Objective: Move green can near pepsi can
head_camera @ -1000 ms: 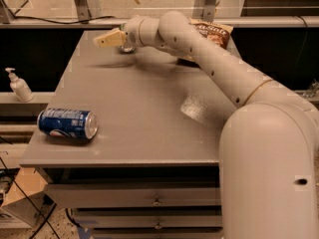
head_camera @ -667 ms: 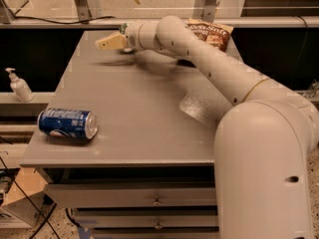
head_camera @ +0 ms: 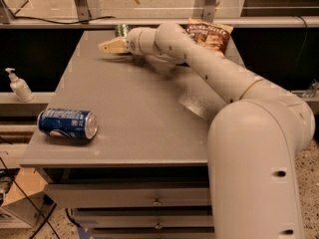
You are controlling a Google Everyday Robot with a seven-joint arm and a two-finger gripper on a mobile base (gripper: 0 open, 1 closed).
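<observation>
The green can (head_camera: 121, 30) stands at the far edge of the grey table (head_camera: 134, 113), partly hidden behind my arm, so only its top part shows. My gripper (head_camera: 108, 46) reaches out to the left just in front of it, low over the table's far left part. The pepsi can (head_camera: 67, 124), dark blue with a silver end, lies on its side at the table's near left corner, far from the green can and from the gripper.
A brown snack bag (head_camera: 209, 34) stands at the far right of the table behind my arm. A white soap dispenser (head_camera: 19, 86) stands on a ledge left of the table. A rail and glass wall run behind the table. Drawers sit under the table's front.
My gripper has dropped slightly toward the table at the far edge. The pepsi can has not moved.
</observation>
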